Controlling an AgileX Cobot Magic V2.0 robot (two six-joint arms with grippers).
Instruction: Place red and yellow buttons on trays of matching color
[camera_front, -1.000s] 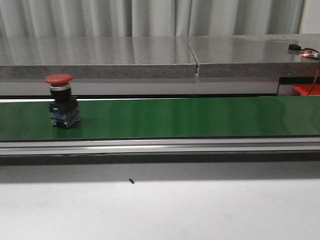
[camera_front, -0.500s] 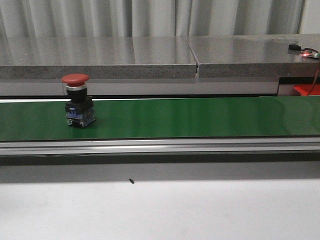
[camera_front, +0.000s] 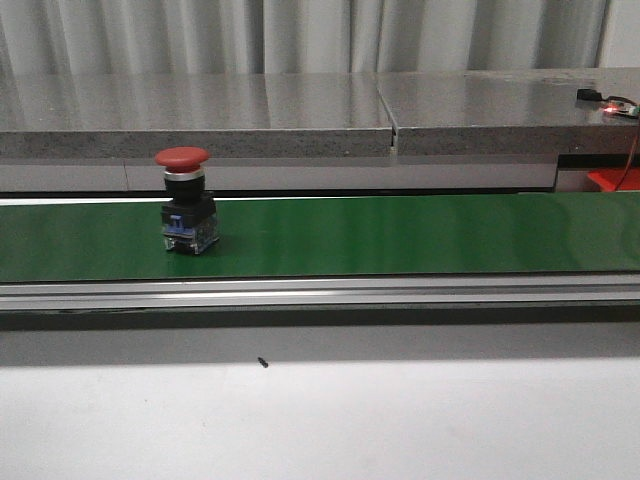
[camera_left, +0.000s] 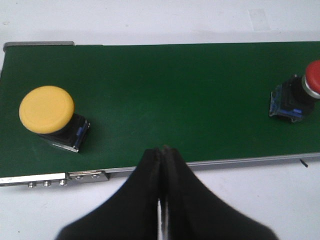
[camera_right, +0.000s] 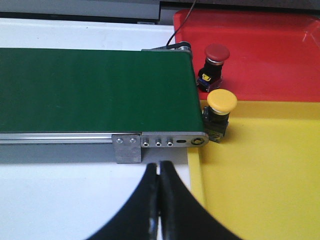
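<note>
Left hand (camera_left: 161, 165), seen from its wrist camera: black fingers pressed together, empty, poised over the near edge of a green conveyor belt (camera_left: 165, 95). On the belt beyond it, two upright push buttons: a yellow button (camera_left: 49, 114) off to one side near the belt's end, and a red button (camera_left: 300, 95) off to the other side, partly cut by the picture's edge. Both well apart from the hand, neither straight ahead of it.

Right hand (camera_right: 160, 185): likewise closed and empty, hovering above the white bench (camera_right: 60, 195) beside the belt's other end. Just past that end, a red tray (camera_right: 280, 50) holding a second red button (camera_right: 214, 64), and a yellow tray (camera_right: 270, 180) with a second yellow button (camera_right: 220, 114) touching the belt's end roller.

Front view: only the red button (camera_front: 186, 200), standing on its black body, cap up, on the left part of the belt; a corner of the red tray at the far right edge, no hands or yellow button in sight. Likely judgement: left arm nearer to both belt buttons; yellow tray visible only from the right wrist camera.
</note>
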